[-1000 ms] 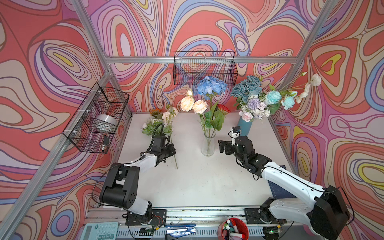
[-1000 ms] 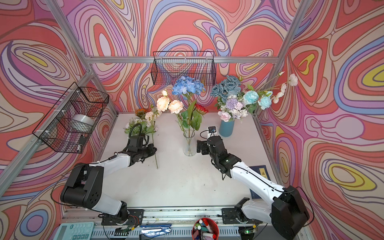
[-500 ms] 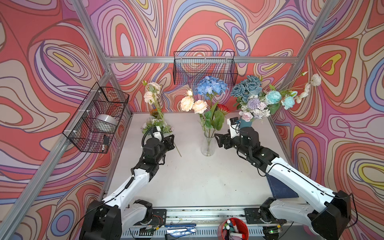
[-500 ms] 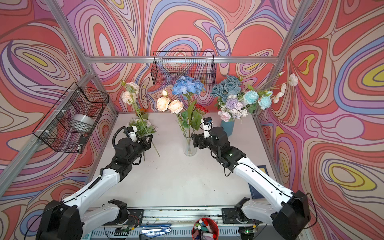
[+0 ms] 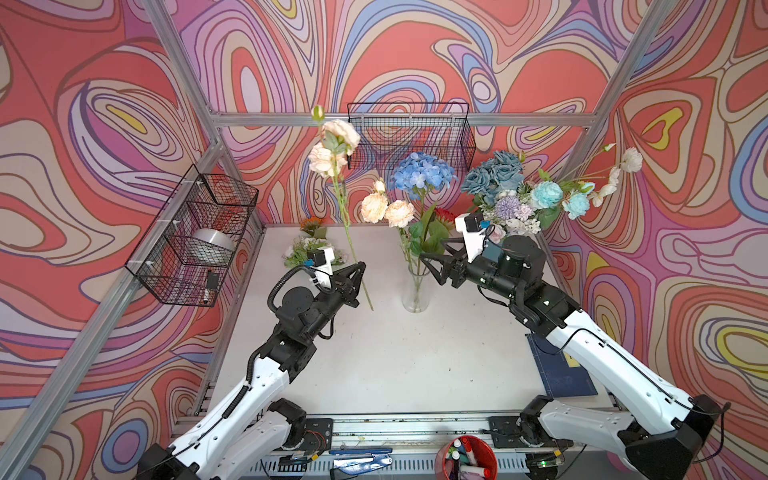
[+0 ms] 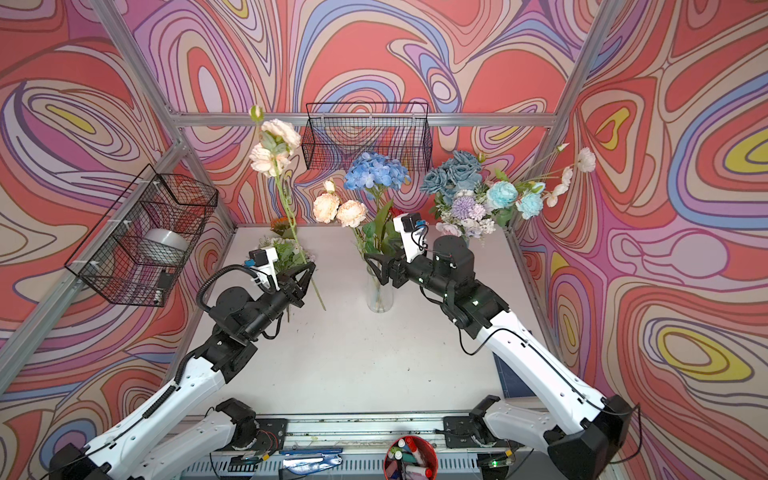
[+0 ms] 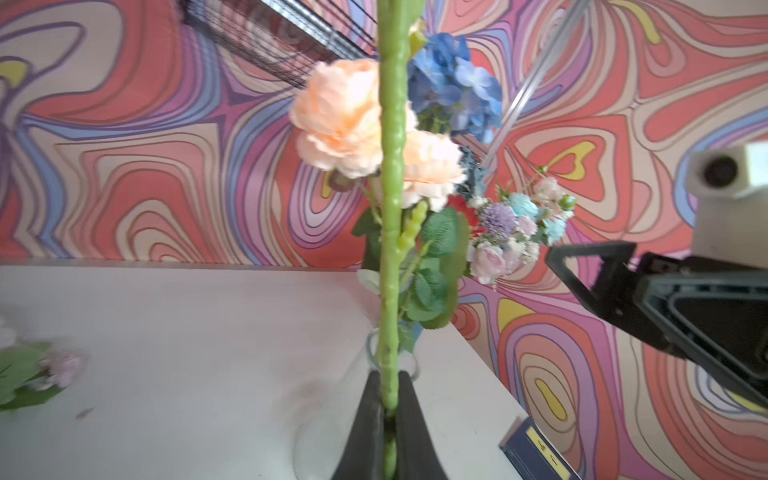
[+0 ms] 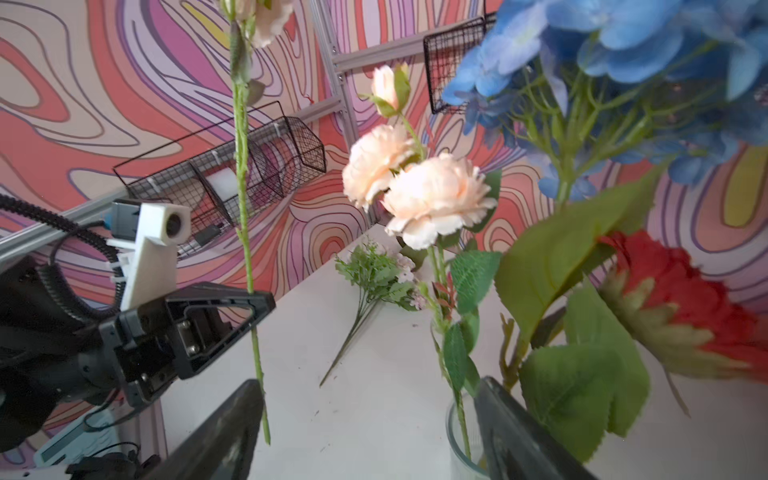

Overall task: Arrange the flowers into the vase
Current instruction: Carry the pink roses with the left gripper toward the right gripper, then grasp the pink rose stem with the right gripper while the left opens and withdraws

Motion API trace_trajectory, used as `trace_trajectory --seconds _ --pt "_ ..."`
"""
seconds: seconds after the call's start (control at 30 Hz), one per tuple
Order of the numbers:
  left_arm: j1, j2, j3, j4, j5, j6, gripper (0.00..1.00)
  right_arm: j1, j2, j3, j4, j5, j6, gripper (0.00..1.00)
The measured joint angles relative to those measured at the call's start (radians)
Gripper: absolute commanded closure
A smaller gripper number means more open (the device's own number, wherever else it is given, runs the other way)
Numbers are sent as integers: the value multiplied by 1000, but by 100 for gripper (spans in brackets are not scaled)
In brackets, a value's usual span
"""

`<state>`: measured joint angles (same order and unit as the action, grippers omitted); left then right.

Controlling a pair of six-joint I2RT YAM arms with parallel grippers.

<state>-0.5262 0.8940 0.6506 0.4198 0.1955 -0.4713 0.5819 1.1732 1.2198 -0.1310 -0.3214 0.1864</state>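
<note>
Left of centre in both top views, the left gripper is clamped on the lower part of a rose stem, held near upright with its peach blooms up by the back basket. Mid-frame stands the vase with peach roses, a hydrangea and a red daisy. The right gripper hangs at its mouth, jaws wide apart with nothing between them. More flowers lie at the upper left corner of the table, and a bouquet stands at upper right.
</note>
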Motion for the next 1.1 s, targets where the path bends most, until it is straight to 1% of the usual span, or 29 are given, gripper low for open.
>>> trace_trajectory --seconds 0.17,0.33,0.43,0.5,0.53,0.57,0.67,0.73,0.77,0.8,0.87,0.9,0.93,1.0,1.03,1.1 --pt "-133 86 63 23 6 92 100 0 57 67 71 -108 45 21" --pt "-235 183 124 29 2 178 100 0 78 73 114 -178 89 30" --pt "-270 219 147 34 2 216 100 0 80 72 128 -196 106 37" --pt "-285 236 162 36 3 237 100 0 80 72 137 -200 112 43" --pt "-291 241 166 37 3 245 100 0 80 72 140 -202 116 46" --pt "-295 244 169 39 3 253 100 0 80 71 141 -203 119 52" --pt "-304 247 169 45 2 270 100 0 80 67 143 -204 122 77" --pt "-306 247 169 45 0 275 100 0 80 60 147 -208 128 92" --pt "-306 247 169 43 -4 277 100 0 80 57 149 -209 127 97" --pt "-306 248 169 40 -8 278 100 1 80 54 150 -212 130 100" --pt "-306 249 169 40 -13 280 100 0 80 49 155 -210 134 100" --pt "-306 250 169 38 -13 281 90 0 80 47 158 -209 134 100" --pt "-306 251 169 37 -13 281 76 0 79 44 160 -206 132 100" --pt "-306 252 169 42 -14 283 39 0 76 34 160 -197 127 100" --pt "-306 252 169 48 -17 280 27 0 72 25 158 -190 122 100" --pt "-306 252 169 58 -29 272 9 0 65 5 150 -173 114 100"
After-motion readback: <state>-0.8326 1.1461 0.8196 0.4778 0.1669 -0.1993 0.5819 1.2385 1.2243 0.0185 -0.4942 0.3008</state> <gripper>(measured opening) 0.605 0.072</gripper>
